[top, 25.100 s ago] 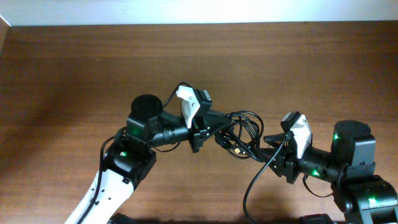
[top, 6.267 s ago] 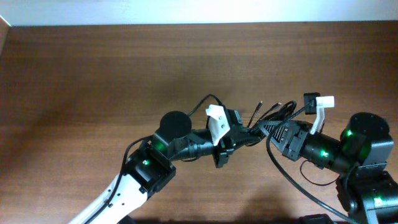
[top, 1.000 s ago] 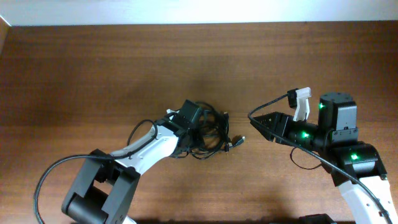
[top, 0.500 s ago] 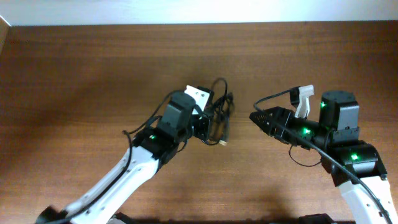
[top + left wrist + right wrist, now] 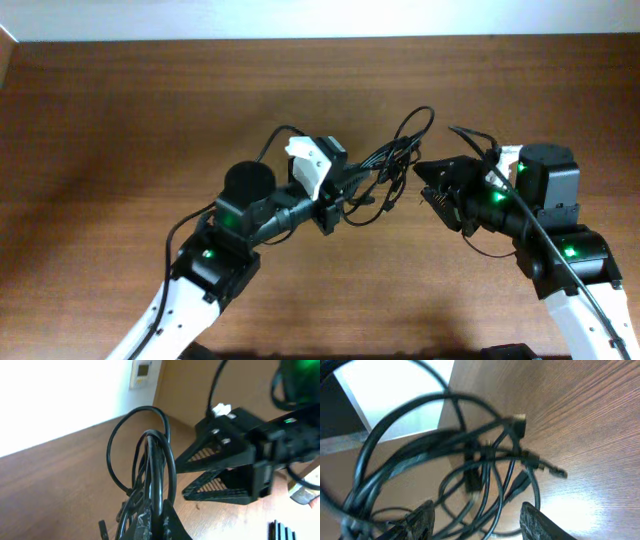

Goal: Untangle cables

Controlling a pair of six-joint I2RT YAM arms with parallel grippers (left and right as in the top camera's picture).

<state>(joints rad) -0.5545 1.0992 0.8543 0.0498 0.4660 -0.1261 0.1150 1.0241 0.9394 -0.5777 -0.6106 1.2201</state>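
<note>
Black cables, one tangled bundle: clamped in the shut left tool, held above the bench. Right tool just beside the loops, jaws parted. Bare wood lies open on every side. Left wrist view only: loops standing upright. Right wrist view only: metal-tipped plug dangling.

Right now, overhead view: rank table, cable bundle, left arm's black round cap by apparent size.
1. table
2. cable bundle, by loop span
3. black round cap
The last two are raised nearer the camera, so their true sizes are unsure.
</note>
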